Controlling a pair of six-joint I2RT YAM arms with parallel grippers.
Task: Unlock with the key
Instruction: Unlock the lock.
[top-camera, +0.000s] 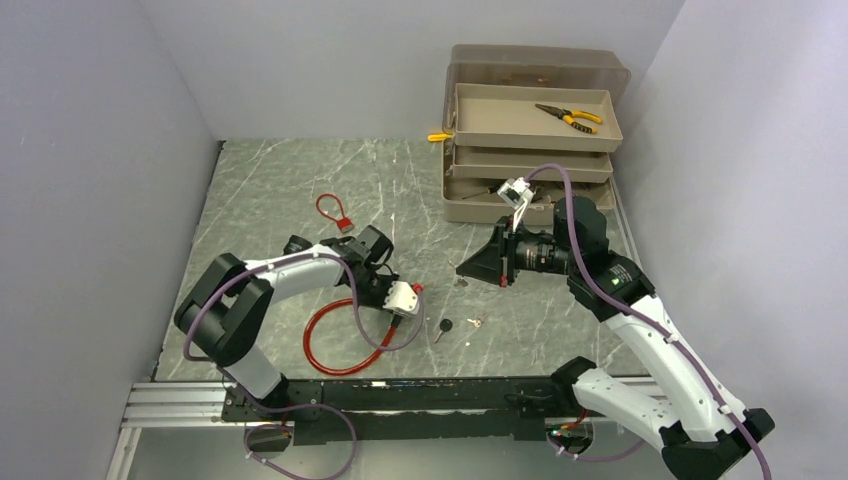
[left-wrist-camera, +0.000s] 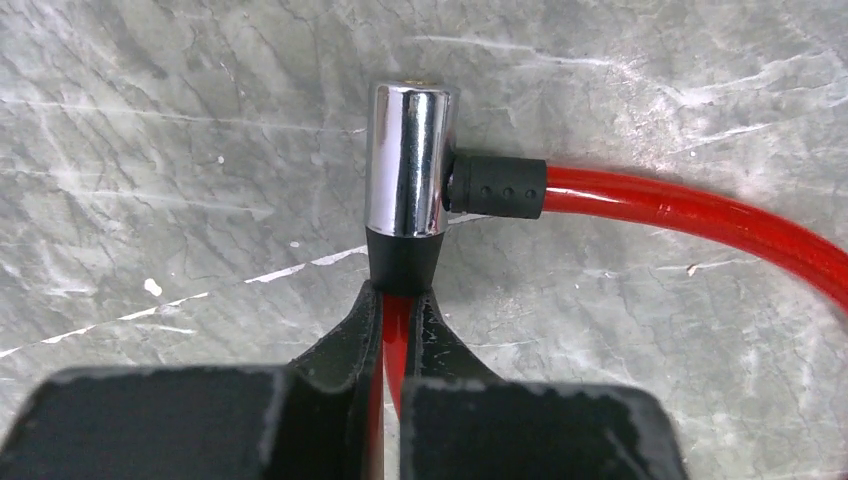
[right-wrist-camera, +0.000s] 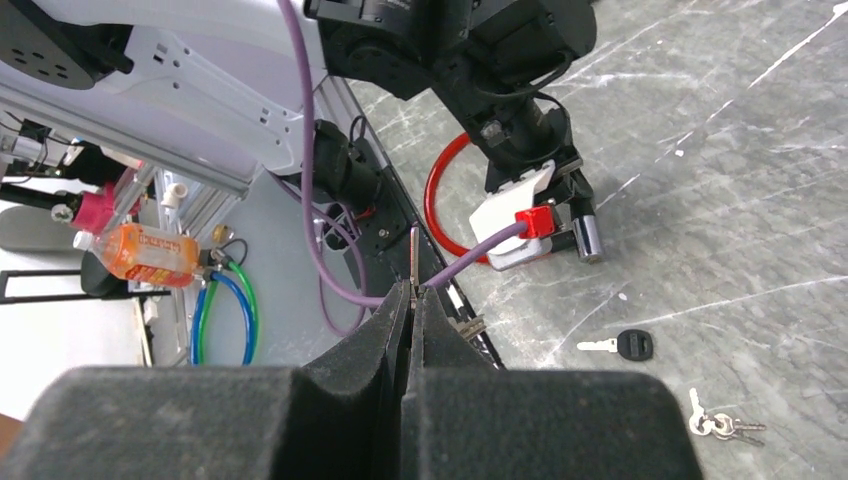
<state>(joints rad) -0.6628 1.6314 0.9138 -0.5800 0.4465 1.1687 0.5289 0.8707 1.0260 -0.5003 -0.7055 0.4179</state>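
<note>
Marble tabletop (top-camera: 280, 190), left of centre: left claw (left-wrist-camera: 398, 295) pinches the red cable (left-wrist-camera: 690, 205) just below the chrome lock (left-wrist-camera: 410, 160). Right claw (right-wrist-camera: 410, 295), clamping a key (right-wrist-camera: 413, 255), hangs upper right of the lock in the top view.

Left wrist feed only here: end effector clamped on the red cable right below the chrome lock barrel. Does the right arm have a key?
Observer: Yes. Right wrist view shows the right end effector shut on a key, blade poking out in front.
Operator: At the lock?
Observer: No. The lock barrel sits ahead of it, across a gap of bare table.
Operator: Other keys around?
Observer: Two lie loose on the table between the arms: a black-headed key and a small key bunch.
</note>
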